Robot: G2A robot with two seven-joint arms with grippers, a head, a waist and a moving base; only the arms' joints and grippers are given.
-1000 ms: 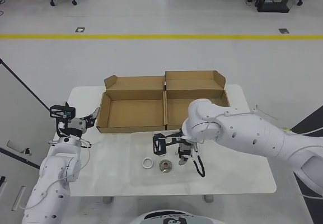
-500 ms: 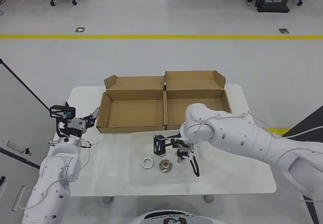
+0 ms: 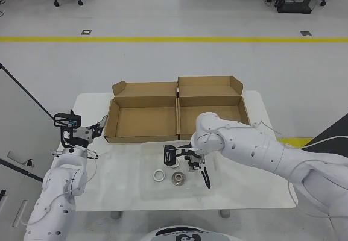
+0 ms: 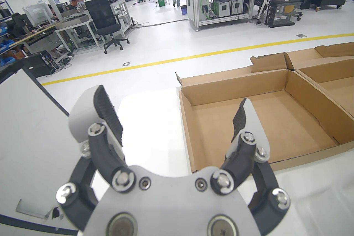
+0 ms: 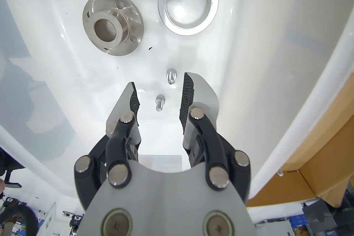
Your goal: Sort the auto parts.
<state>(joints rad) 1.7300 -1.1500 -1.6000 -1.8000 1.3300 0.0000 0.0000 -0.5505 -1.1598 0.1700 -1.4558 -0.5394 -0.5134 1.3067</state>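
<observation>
the right gripper [image 5: 159, 81] hangs half open and empty, jaws astride a small bolt [image 5: 159, 103] near the flanged hub [image 5: 112, 24], so this looks like the pick-up step: next it needs a short drop and a neat pinch.

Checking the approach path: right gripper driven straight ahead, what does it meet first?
Probably the small bolt lying in the clear plastic tray, framed between the open fingers of the right gripper. A second bolt lies just beyond it. Height above the table is unclear.
</observation>
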